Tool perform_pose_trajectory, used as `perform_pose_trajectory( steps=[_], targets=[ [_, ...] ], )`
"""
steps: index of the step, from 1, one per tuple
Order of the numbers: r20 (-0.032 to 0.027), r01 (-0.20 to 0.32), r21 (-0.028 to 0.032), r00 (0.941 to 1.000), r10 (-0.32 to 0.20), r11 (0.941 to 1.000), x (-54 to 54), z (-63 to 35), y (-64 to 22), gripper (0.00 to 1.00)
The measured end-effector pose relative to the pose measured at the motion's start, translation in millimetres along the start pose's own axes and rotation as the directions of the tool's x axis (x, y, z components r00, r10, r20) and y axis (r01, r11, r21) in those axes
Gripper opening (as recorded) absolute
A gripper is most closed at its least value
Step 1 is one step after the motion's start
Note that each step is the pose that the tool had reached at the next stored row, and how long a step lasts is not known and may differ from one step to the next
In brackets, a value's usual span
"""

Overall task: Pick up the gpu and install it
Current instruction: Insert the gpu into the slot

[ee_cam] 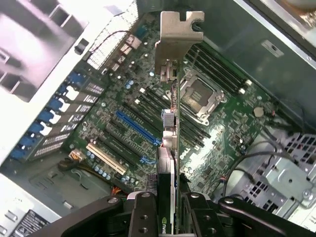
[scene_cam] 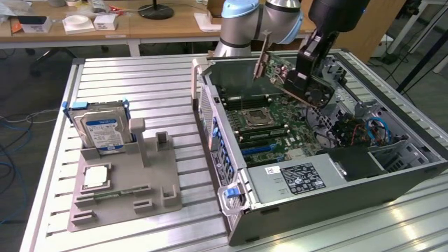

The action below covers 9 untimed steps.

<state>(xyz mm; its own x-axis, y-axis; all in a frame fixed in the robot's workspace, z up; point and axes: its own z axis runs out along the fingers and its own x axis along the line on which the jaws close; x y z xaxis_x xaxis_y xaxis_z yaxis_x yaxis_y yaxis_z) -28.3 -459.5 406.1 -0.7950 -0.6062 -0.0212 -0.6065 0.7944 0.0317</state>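
Gripper (scene_cam: 307, 83) clamped on the gpu (scene_cam: 278, 71), which hangs tilted over the open computer case (scene_cam: 280, 226), held clear above the motherboard (scene_cam: 269, 126). In the exterior view we see the card's broad face and, toward that view's left, a gray fixture (scene_cam: 119, 202) carrying an upright hard drive (scene_cam: 102, 128) and a flat processor (scene_cam: 96, 177). In the wrist view we meet the card edge-on, its silver bracket (ee_cam: 175, 37) farthest from the fingers (ee_cam: 143, 212), with a blue expansion slot (ee_cam: 138, 129) and the processor socket (ee_cam: 197, 96) beneath. Near the fingers the card bears a logo that seems to begin "nV"; the rest is cut off. The hard drive's blue-white label and the white print on the power supply (scene_cam: 269, 184) we cannot read.
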Motion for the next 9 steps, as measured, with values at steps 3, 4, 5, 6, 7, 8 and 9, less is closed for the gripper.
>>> perform_pose_trajectory(
  steps=[3,4,5,6,7,8,9],
  targets=[
    [-0.0016,0.054,-0.0012,0.9985,-0.054,0.9985,0.0,0.0,0.0,0.27],
    [-0.0021,0.072,-0.0017,0.9974,-0.072,0.9974,0.0,0.1,0.0,0.27],
    [-0.0027,0.09,-0.0021,0.9959,-0.09,0.9959,0.0,0.1,0.0,0.27],
    [-0.0033,0.108,-0.0025,0.9941,-0.108,0.9941,0.0,0.0,0.0,0.27],
    [-0.0038,0.128,-0.003,0.9918,-0.128,0.9918,0.0,0.1,0.0,0.27],
    [-0.0043,0.145,-0.0035,0.9894,-0.145,0.9894,0.0,0.0,0.0,0.27],
    [-0.0048,0.163,-0.0039,0.9866,-0.163,0.9866,0.0,0.1,0.0,0.27]
  ],
)
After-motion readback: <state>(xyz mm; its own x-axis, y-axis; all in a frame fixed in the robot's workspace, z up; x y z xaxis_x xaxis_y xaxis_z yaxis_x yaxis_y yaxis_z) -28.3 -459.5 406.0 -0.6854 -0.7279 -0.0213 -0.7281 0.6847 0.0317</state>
